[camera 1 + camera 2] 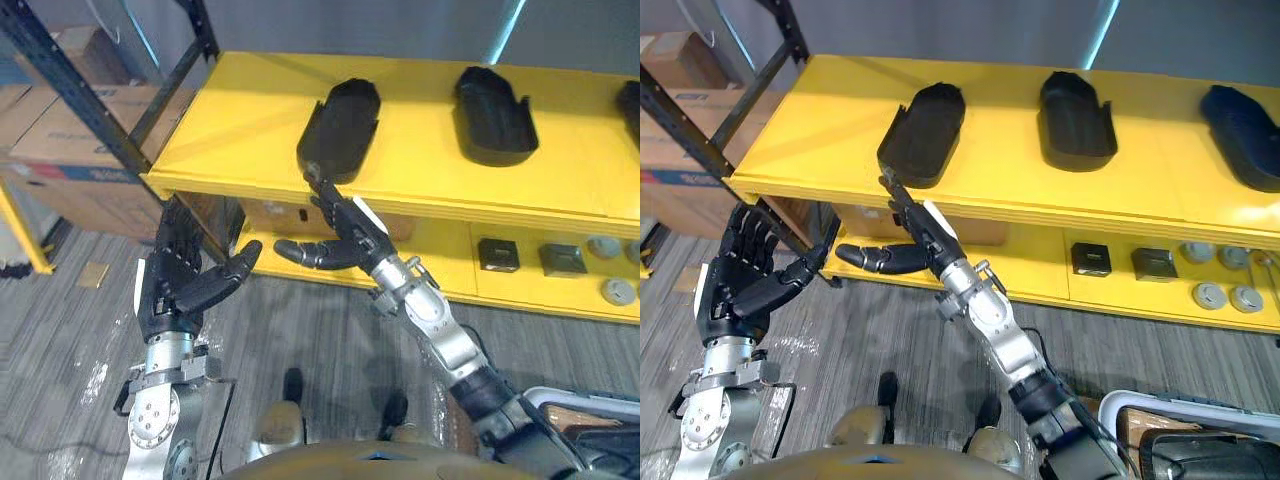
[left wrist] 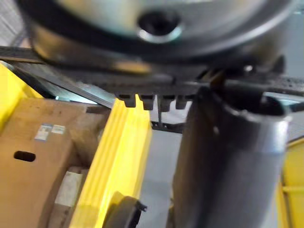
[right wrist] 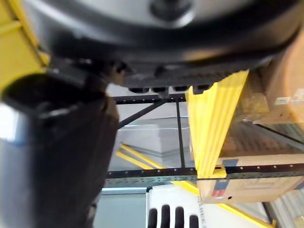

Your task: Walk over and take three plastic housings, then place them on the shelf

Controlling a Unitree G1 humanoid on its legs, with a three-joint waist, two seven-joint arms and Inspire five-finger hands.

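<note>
Yellow racking stands ahead; its top shelf (image 1: 250,110) holds the left housing (image 1: 340,125), middle housing (image 1: 495,115) and right housing (image 1: 1245,135). Your left hand (image 1: 175,285) and right hand (image 1: 335,240) are empty, fingers straight. If you raise the right hand carelessly, its fingertips may catch the shelf edge and knock the left housing askew. The labels on the cardboard box (image 1: 70,150) are too small to read.

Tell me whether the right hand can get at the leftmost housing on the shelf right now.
Probably yes. The right hand is open and empty just before the front edge of the shelf, its fingers pointing up toward the leftmost housing, with nothing standing between them.
</note>
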